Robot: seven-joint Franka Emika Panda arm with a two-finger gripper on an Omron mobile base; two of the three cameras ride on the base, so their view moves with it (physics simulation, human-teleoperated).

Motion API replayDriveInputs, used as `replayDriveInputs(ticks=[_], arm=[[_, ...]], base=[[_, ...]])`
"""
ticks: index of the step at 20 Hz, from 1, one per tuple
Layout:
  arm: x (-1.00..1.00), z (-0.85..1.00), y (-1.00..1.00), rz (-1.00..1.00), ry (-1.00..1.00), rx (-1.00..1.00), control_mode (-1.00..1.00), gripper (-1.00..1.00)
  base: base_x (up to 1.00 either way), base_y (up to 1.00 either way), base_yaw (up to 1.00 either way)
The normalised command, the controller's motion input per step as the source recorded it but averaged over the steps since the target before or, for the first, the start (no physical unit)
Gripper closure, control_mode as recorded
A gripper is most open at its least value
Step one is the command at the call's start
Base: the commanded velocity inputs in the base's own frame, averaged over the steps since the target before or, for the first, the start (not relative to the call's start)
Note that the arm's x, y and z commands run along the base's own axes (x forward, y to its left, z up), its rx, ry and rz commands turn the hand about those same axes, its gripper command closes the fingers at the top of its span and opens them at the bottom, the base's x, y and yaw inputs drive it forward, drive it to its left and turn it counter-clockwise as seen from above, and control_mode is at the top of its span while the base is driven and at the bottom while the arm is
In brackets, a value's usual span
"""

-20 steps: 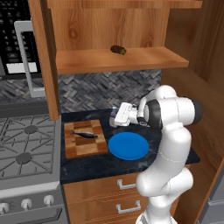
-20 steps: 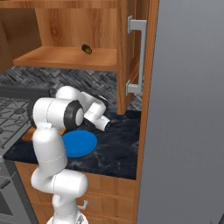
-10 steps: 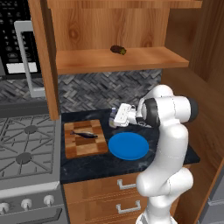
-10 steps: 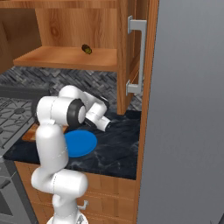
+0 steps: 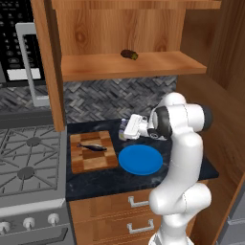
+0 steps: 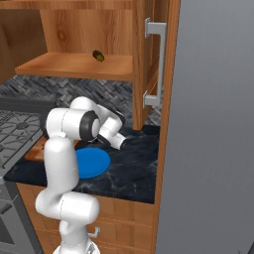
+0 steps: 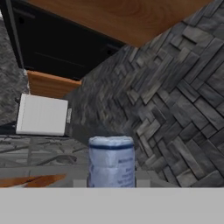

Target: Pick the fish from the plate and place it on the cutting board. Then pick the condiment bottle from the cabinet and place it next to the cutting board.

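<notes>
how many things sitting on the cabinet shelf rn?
1. A stubby dark oblong item lies on the open cabinet shelf, toward the middle, and it also shows in the right base view. The shelf's left end sits behind the cabinet's side panel, so something could be hidden there.

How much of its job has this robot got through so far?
Done: the fish lies on the cutting board, and the blue plate is bare. In hand: the gripper hangs low by the backsplash with a pale blue-and-white container right in front of it; whether it grips it, or whether that is the condiment bottle, I cannot tell. Left: a bottle beside the board. A dark oblong item lies on the cabinet shelf.
</notes>
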Motion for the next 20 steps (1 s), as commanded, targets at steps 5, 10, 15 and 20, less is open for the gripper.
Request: replayDriveInputs(ticks=[5,10,15,20], arm=[[0.15,-0.11,0.00,0.00,0.00,0.01,-1.00,1.00],[0.14,-0.09,0.00,0.00,0.00,0.02,-1.00,1.00],[0.09,-0.17,0.00,0.00,0.00,0.01,-1.00,1.00],[0.05,-0.29,0.00,0.00,0.00,0.00,-1.00,1.00]], base=[[0.00,0.00,0.00],[0.00,0.00,0.00],[0.00,0.00,0.00],[0.00,0.00,0.00]])
